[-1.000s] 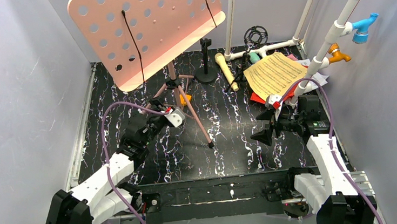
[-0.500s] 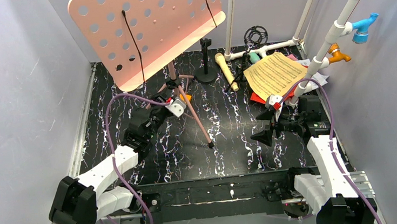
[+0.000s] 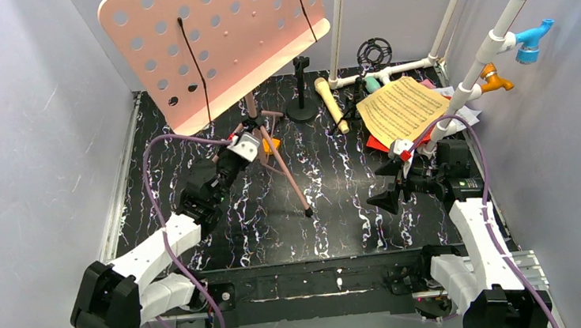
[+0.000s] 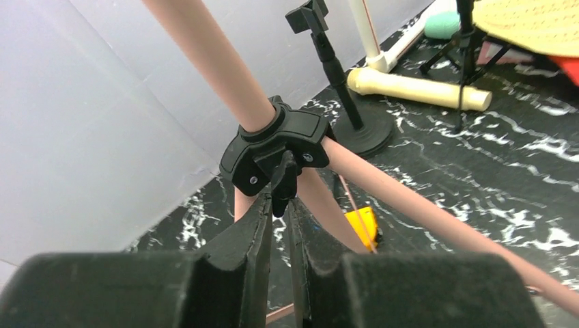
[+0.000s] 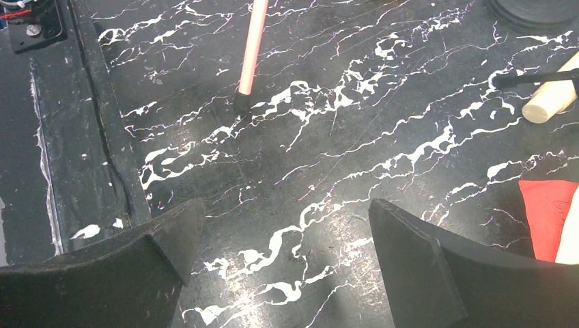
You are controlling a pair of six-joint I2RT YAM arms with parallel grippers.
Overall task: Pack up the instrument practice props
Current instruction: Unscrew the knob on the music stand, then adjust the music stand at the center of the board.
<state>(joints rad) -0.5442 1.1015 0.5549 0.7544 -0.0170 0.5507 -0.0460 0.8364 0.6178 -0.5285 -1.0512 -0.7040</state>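
left pincer (image 4: 278, 205) pinching tripod hub knob (image 4: 284, 171), right pincer (image 5: 287, 236) spread above table (image 5: 355, 130)

Overhead camera, above and behind the near edge, looks down across the whole counter (image 3: 339, 215). Left wrist camera peers over the left gripper (image 4: 278, 203) toward the far right corner, very close to the tripod hub (image 4: 276, 143). Right wrist camera looks steeply down past the right gripper (image 5: 285, 208) toward the left edge. Both wrist views share one pink tripod leg (image 4: 423, 212) and the beige microphone (image 4: 416, 89).
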